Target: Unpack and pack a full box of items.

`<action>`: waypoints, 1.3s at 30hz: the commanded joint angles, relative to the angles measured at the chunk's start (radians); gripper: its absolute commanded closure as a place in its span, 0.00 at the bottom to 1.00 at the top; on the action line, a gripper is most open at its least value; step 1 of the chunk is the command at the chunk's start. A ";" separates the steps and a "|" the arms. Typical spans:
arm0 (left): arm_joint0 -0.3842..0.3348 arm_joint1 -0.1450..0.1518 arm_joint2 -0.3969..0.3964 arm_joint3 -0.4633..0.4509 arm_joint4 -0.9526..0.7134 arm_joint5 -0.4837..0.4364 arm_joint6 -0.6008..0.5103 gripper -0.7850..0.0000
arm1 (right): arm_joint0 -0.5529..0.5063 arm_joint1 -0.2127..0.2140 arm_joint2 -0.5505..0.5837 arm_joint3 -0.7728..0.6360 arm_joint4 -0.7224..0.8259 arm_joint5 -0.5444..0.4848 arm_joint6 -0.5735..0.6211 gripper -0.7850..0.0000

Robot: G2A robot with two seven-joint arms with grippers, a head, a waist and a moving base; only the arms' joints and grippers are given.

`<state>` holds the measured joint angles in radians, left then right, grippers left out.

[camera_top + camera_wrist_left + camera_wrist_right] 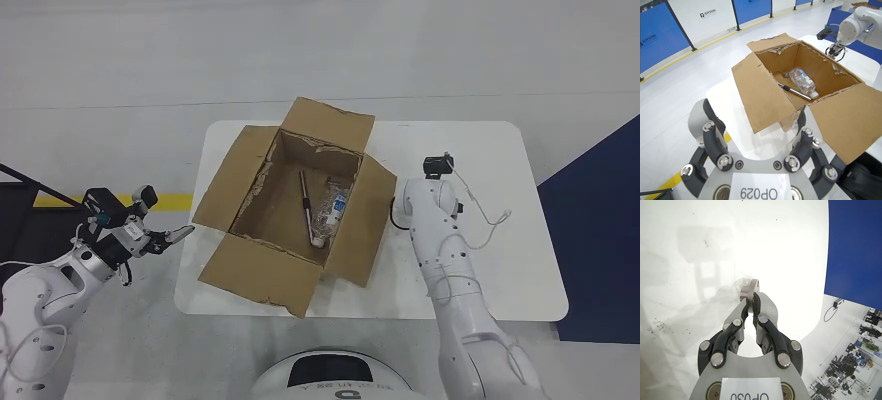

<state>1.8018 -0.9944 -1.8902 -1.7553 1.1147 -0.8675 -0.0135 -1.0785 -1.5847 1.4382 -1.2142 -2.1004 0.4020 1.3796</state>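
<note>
An open cardboard box [295, 205] [761, 89] stands on the white table [490, 160], flaps spread. Inside lie a clear plastic bottle [329, 212] [803, 82] and a slim metal rod with a black grip [304, 203] [795, 91]. My left gripper [176, 236] [755, 111] hangs open off the table's left edge, pointed at the box, with nothing between its fingers. My right gripper [750, 298] is over the table to the right of the box, shut on a small metal flange part [749, 290], held just above the tabletop.
A blue panel [600, 230] [853, 247] stands past the table's right edge. A yellow floor line [170, 200] runs left of the table. The bare tabletop right of the box is free.
</note>
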 commanded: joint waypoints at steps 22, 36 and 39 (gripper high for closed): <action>0.000 0.000 0.000 0.000 0.000 0.000 0.000 0.00 | -0.278 -0.013 -0.049 -0.763 0.293 -0.252 -0.194 0.54; 0.000 0.000 0.000 0.000 0.000 0.000 0.000 0.00 | -0.278 -0.010 -0.091 -0.782 0.229 -0.296 -0.240 0.00; 0.000 0.000 0.000 0.000 0.000 0.000 0.000 0.00 | -0.279 -0.014 -0.095 -0.794 0.388 -0.339 -0.312 0.00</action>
<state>1.8018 -0.9944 -1.8902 -1.7553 1.1147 -0.8675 -0.0135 -1.3564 -1.5965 1.3426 -2.0014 -1.8646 0.1001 1.1330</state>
